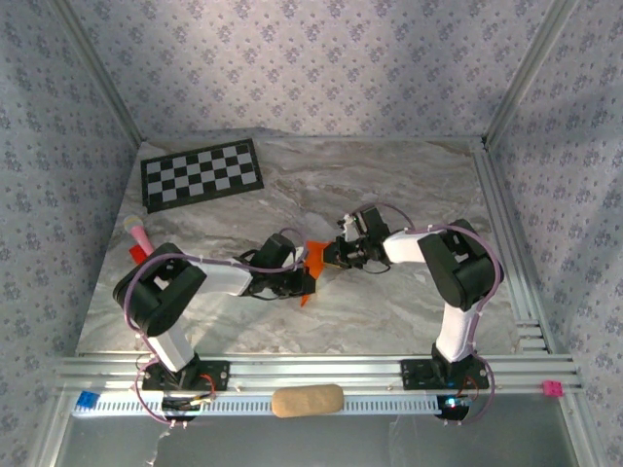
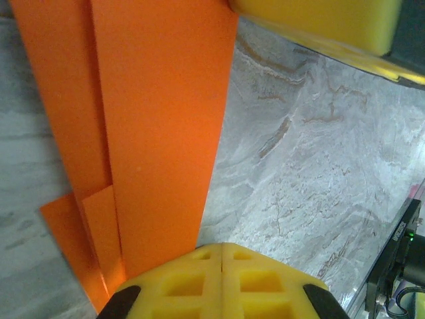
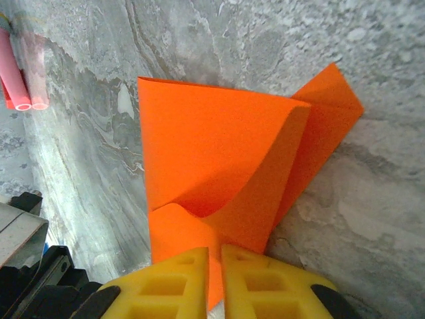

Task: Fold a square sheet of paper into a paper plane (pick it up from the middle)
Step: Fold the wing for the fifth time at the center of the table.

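Now recording left claw (image 2: 222,256) with yellow pads pressed flat together, no gap at the seam. Found folded square sheet of paper (image 2: 163,119) running up to and under one pad; cannot tell whether actually pinched. Noted right claw (image 3: 214,256) nipping a curled lower edge of the same orange sheet, a thin sliver of paper showing between its pads. Saw from above both claws meeting tip to tip at the middle of the counter (image 1: 409,185), sheet bridging them, one pointed corner poking toward the near edge. Logged layered folds with straight creases, one flap lifted and bowed off the marble surface. Further out, well apart from the sheet: checkerboard sheet (image 1: 202,173) at far left, red and pink object (image 1: 138,238) by left edge, tan oblong object (image 1: 307,400) on near rail.
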Controlling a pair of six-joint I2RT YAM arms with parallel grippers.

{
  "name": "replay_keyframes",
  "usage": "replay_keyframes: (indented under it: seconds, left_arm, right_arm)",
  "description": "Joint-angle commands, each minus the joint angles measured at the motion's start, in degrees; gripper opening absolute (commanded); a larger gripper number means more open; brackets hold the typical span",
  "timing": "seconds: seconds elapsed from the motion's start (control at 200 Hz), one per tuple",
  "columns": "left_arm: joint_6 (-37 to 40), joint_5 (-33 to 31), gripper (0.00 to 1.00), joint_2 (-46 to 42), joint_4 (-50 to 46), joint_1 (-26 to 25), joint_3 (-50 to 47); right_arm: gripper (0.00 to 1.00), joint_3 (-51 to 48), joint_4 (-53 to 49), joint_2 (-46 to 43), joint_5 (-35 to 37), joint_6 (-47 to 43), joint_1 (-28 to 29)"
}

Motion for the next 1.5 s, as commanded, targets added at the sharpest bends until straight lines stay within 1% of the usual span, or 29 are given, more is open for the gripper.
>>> replay_keyframes:
  seconds: [0.0,0.205,0.36,0.55,0.785,0.989,1.139,1.224,1.494]
  left_arm:
    - [0.61,-0.53,0.03,0.68,-3.01,-0.38,-1.05]
    - [0.57,-0.88,0.02,0.68,-2.62,-0.39,-1.41]
    - [0.29,-1.07,0.02,0.53,-2.24,-0.38,-1.73]
    - [0.3,-1.31,0.02,0.31,-2.45,-0.39,-1.65]
    - [0.73,-0.07,0.04,-0.83,-2.28,-0.39,-1.6]
    - [1.49,1.78,0.07,-3.29,-4.25,-0.49,-2.33]
    - [0.78,2.36,0.1,-5.02,-3.54,-0.58,-4.59]
    - [0.92,3.9,0.11,-5.25,-3.44,-0.71,-4.98]
    - [0.74,3.81,0.09,-5.77,-4.86,-1.76,-7.17]
  right_arm:
    - [0.15,0.57,-3.38,-1.71,2.7,-3.3,1.45]
    - [0.15,0.11,-3.95,-4.6,2.46,-5.67,2.82]
    - [0.14,1.39,-5.3,-2.89,1.88,-6.45,4.65]
    - [0.13,2.2,-5.49,-0.52,3.25,-6.1,5.58]
    - [0.11,2.43,-10.02,1.19,10.59,-4.72,4.56]
    - [0.09,2.14,-10.45,2.66,10.94,-4.52,4.18]
    - [0.08,2.48,-10.98,2.82,11.37,-4.6,4.12]
    - [0.08,2.83,-11.4,3.01,11.54,-4.61,4.1]
    - [0.08,2.92,-11.95,3.18,11.85,-4.61,4.16]
